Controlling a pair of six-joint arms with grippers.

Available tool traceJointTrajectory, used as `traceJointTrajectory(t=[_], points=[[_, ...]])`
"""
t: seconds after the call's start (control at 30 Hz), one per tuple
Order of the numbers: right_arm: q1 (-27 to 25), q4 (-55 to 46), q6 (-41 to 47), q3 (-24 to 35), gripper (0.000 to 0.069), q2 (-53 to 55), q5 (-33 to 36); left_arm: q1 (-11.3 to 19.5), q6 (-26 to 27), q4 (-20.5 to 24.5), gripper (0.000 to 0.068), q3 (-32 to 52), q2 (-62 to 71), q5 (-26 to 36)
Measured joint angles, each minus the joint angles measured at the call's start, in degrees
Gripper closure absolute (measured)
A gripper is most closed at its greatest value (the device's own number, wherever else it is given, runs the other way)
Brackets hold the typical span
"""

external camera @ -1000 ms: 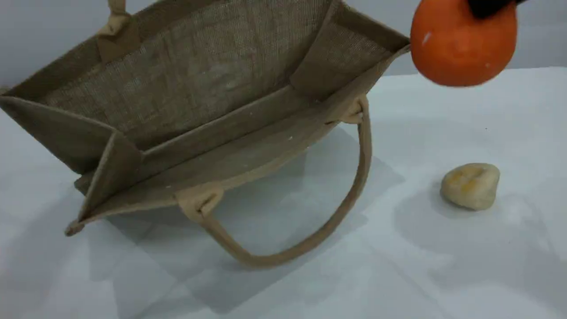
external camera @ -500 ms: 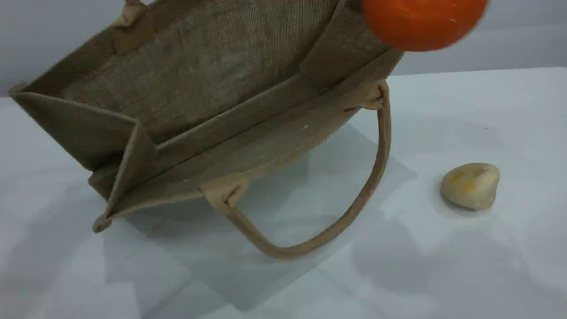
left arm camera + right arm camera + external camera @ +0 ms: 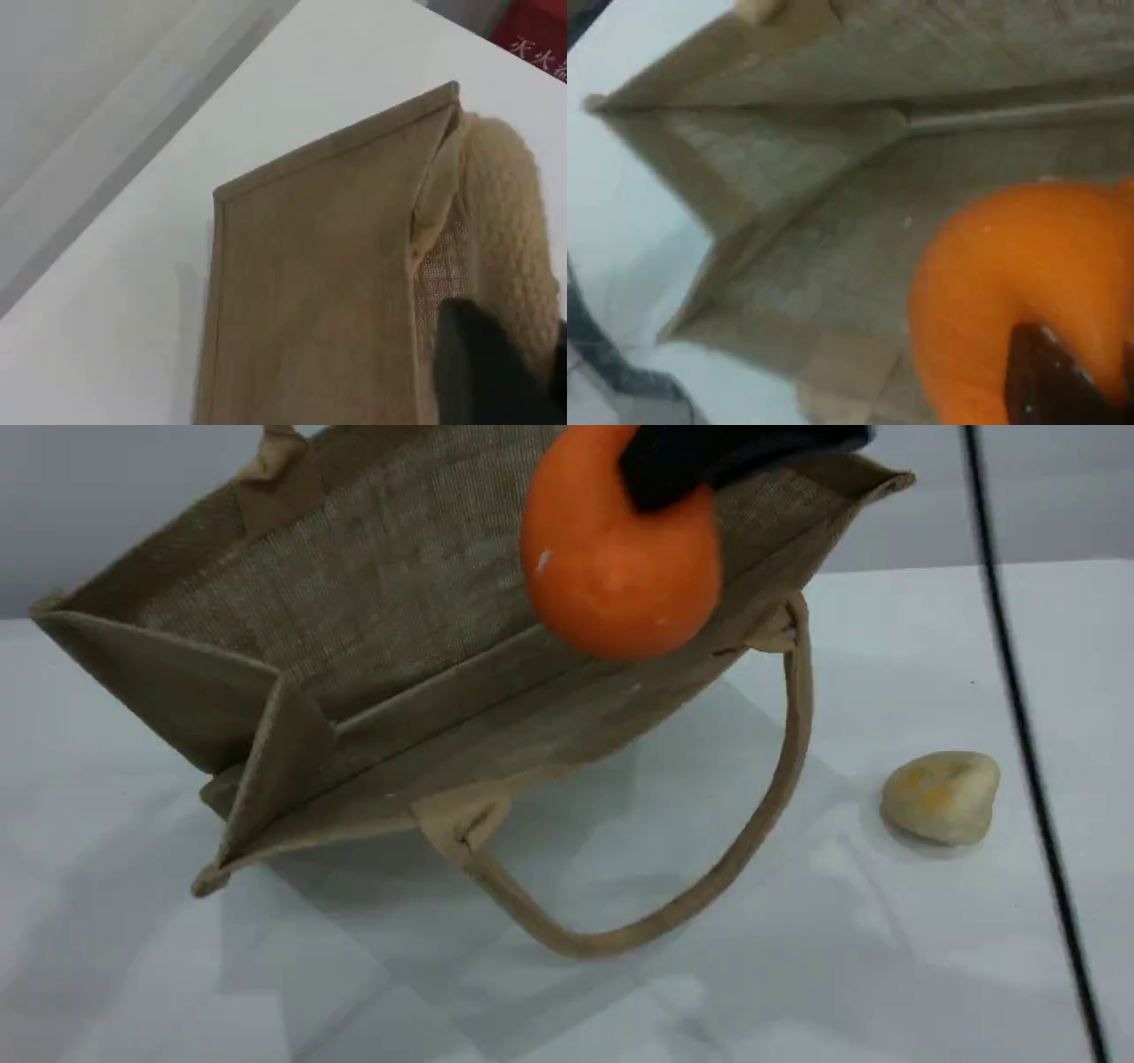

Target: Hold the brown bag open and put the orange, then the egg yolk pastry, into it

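My right gripper (image 3: pixel 709 465) clamped on orange (image 3: pixel 616 571), carrying it over open mouth of brown bag (image 3: pixel 372 593), right half of opening. Bag tipped, mouth facing near side, near handle (image 3: pixel 753 841) drooping onto table (image 3: pixel 886 974). My left gripper (image 3: pixel 496 372) closed on far handle (image 3: pixel 500 221), lifting bag's far wall. Egg yolk pastry (image 3: pixel 941 796) sits on table, right of bag, well apart.

The orange (image 3: pixel 616 567), gripped by the right gripper (image 3: pixel 709 465), has moved left over the brown bag (image 3: pixel 372 602) mouth. A black cable (image 3: pixel 1019 717) has entered at right.
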Motion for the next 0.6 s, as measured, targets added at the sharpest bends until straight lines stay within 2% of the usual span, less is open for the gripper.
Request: traceJointTrajectory(t=[0.17, 0.6], points=[[0.55, 5.28, -7.09, -1.61, 0.0675, 6.52, -7.13, 0.0, 0.0, 0.0, 0.0598, 0.0, 0.0, 0.0], [0.55, 5.96, -10.46, -14.96, 0.0657, 22.57, -7.44, 0.0, -0.75, 0.06, 0.0598, 0.0, 0.0, 0.0]])
